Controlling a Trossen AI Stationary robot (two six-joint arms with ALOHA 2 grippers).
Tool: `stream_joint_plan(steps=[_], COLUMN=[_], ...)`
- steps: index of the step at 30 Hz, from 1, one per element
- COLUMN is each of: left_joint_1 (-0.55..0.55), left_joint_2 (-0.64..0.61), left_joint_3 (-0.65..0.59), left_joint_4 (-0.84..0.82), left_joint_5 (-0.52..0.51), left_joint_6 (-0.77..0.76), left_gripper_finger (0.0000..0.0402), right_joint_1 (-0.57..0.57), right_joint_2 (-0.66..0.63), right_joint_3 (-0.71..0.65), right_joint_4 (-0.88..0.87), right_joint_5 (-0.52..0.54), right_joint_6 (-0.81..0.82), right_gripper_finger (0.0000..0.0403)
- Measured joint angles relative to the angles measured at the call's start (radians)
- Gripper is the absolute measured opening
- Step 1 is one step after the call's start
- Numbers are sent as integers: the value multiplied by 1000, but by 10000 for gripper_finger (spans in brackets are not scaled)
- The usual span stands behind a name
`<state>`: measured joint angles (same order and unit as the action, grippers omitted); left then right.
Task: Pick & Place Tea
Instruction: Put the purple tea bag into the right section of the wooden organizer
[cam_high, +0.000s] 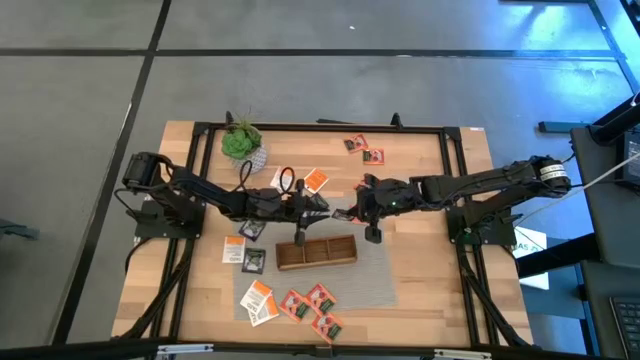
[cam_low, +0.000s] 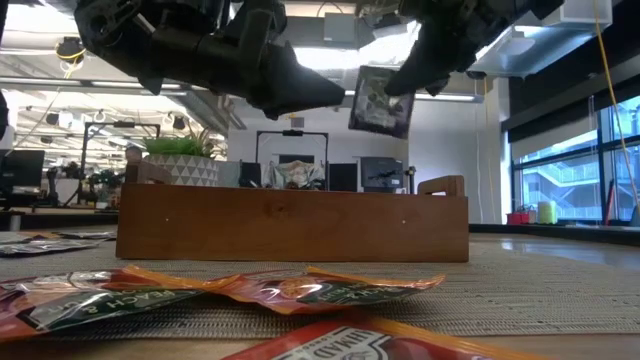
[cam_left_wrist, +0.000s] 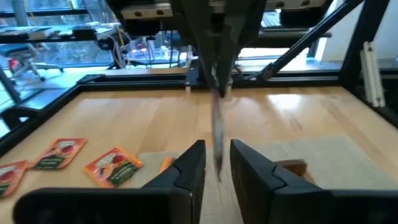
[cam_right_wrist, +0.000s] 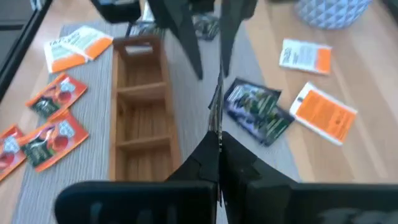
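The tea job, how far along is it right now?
Done: nothing, the wooden tray shows empty compartments. In hand: a dark sachet hangs above the tray, pinched by the right gripper; the left gripper is open just short of it, a handover. Left: the red sachets, white-and-orange ones and other dark ones.

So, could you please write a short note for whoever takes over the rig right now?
Left gripper: open, raised above the table, its fingertips just short of the dark sachet.
Right gripper: shut on the dark sachet, holding it in the air above the wooden tray.
Tea: red sachets and white-and-orange sachets lie in front of the tray. More dark ones lie to its left, and others are loose behind it.
Done: nothing is placed yet; the tray's three compartments look empty.
Left: put the held sachet in the tray, then the rest.
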<state>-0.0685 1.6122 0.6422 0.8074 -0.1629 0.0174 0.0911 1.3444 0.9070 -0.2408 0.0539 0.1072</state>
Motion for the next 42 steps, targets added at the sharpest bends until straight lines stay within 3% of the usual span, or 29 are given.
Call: stream_joint_plan(steps=[5,14,24,33,42], left_joint_1=[0,0,0,0,0], left_joint_2=[-1,-1,-1,-1,-1], left_joint_3=[0,0,0,0,0], left_joint_4=[-6,-7,-16,-20,-26], left_joint_5=[-48,-48,-49,-53,-53], left_joint_6=[-19,-25,-32,-31,-31], left_gripper_finger=[81,78,80,80,78], right_joint_1=[29,48,48,62,70], right_joint_2=[53,180,174,176,261], right_joint_3=[0,0,0,-1,-1], right_joint_4=[-12,8,50,53,84], right_joint_5=[-33,-77,-80,-151,-124], right_joint_6=[46,47,23,46,20], right_gripper_finger=[6,6,7,7,7])
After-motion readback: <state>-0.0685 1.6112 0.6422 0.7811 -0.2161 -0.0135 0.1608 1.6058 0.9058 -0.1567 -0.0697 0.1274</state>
